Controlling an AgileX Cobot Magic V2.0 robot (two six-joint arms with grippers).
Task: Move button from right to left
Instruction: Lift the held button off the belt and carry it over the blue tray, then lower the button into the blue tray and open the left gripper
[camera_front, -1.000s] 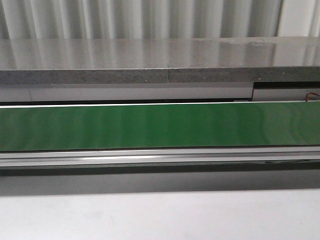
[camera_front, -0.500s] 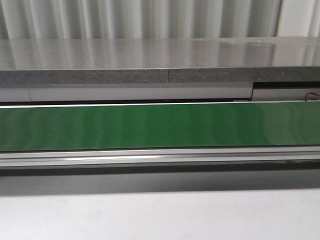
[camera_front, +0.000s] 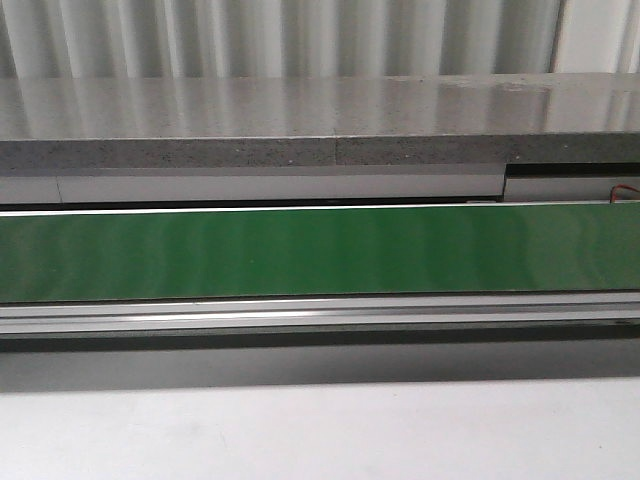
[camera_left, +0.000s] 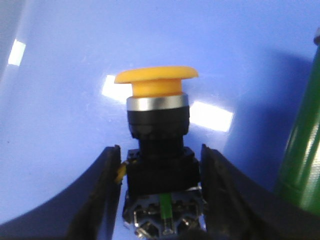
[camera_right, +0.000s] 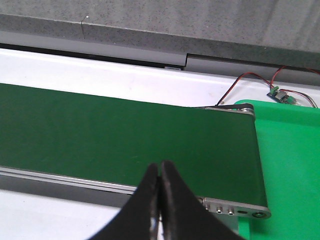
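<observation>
The front view shows only the green conveyor belt (camera_front: 320, 252), the grey stone ledge (camera_front: 300, 125) behind it and the white bench (camera_front: 320, 430) at the near edge; neither arm nor the button appears there.

The left wrist view alone shows the button (camera_left: 157, 135). The left tool (camera_left: 161, 195) grips it by the black body, one finger (camera_left: 102, 195) on each side. The yellow head points away from the fingers, over a blue surface (camera_left: 60, 125). A green part (camera_left: 302, 155) lies beside it.

The right wrist view shows the right tool (camera_right: 160, 197) closed and empty, fingertips touching, above the near edge of the belt. Red-and-black wires (camera_right: 245, 82) and a green plate (camera_right: 287, 170) lie past the belt end.
</observation>
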